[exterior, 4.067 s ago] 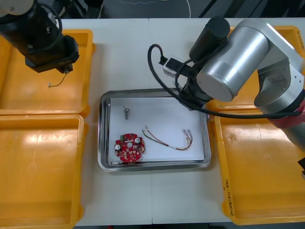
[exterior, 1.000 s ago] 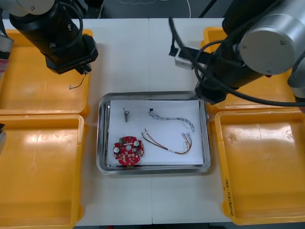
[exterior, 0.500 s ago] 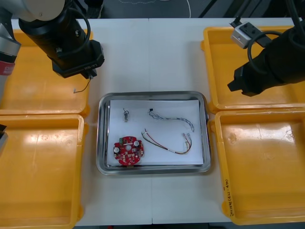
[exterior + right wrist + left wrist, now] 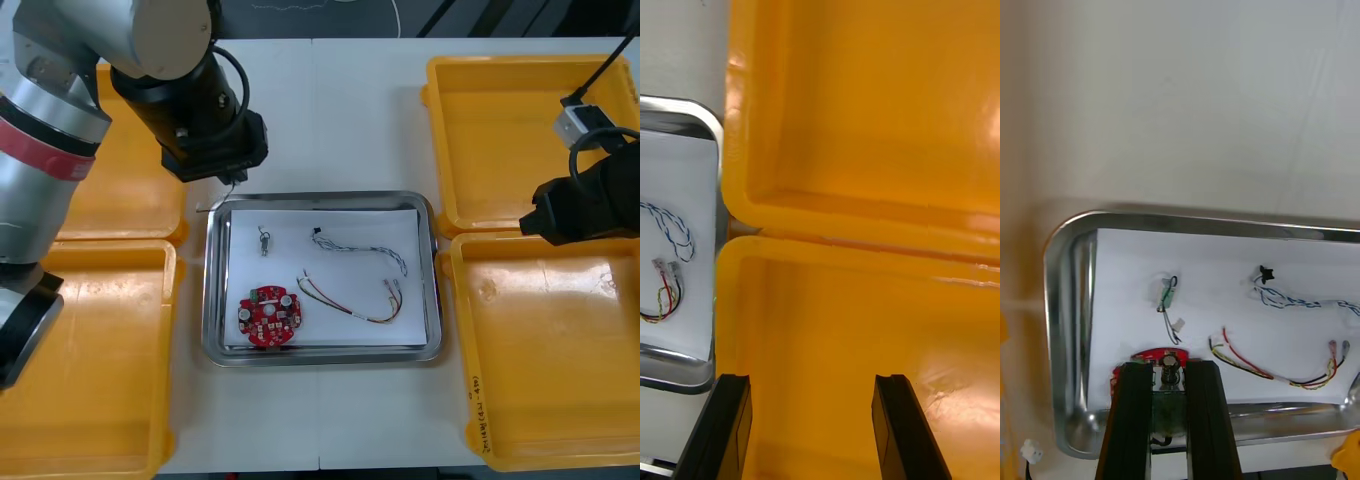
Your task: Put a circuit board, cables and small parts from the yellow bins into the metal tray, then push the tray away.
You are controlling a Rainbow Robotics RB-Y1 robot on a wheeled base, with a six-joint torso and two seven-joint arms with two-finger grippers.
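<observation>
The left arm reaches in from its side, elbow high. The left gripper hangs over the far left corner of the metal tray. Its fingers are nearly together, pinched on a small part with a thin black cable whose white plug dangles just outside the tray's rim, on the gripper's outer side.

Beneath and just ahead of this gripper, the tray's white floor holds four things. A small metal part lies nearest the fingers. The round red circuit board sits partly behind the fingertips in the wrist view. The twisted blue and white cable runs off to the side away from the plug. The red and yellow cable curves beside it, the two cables apart.

The right arm is drawn back to its own side. The right gripper is spread wide with nothing between its fingers. It hovers above the near right yellow bin, close to the wall it shares with the far right yellow bin. The tray's edge lies off to one side of those fingers. Two more yellow bins flank the left of the table.
</observation>
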